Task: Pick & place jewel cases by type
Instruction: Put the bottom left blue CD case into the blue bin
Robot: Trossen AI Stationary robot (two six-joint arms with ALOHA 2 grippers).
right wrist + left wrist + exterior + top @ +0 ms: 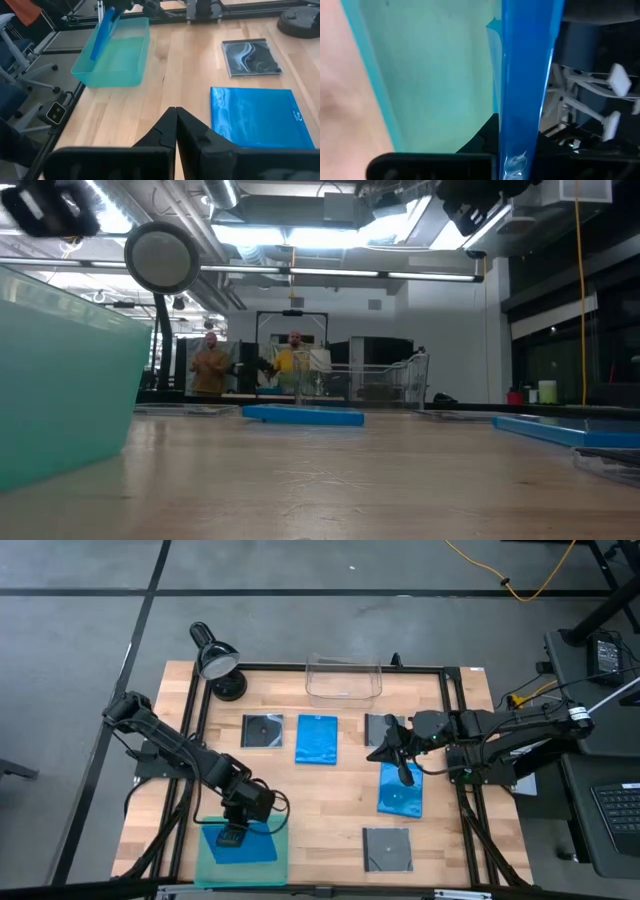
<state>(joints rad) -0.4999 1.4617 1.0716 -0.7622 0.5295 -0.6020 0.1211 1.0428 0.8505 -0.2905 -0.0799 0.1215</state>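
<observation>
1. Step in hand: the left gripper hangs over the teal tray at the 7 o'clock corner of the table. Its jaws are clenched on a blue jewel case, held on edge and tilted above the tray's interior. This appears to be the placing stage for that case.

2. In the left wrist view, the held case runs edge-on past the tray floor. Whether its lower edge touches the floor cannot be told.

3. The right gripper waits at roughly 3 o'clock, near the table centre. Its jaws are pressed together on nothing, as the right wrist view shows.

4. Remaining cases on the table:
   - a second blue case at 12 o'clock, lying flat;
   - a third blue case at 4 o'clock, just below the right gripper;
   - a dark grey disc case at 11 o'clock;
   - a second dark grey case at 5 o'clock;
   - a third dark grey case at 1 o'clock, partly hidden by the right arm.

5. The clear bin stands at the 12 o'clock edge. No case is visible in it.

6. Next move, as judged: lower the held case until it lies within the tray walls, then release. The steep tilt calls for a low release so the case does not tip over the rim.

7. Progress: early; five cases lie unsorted.
</observation>
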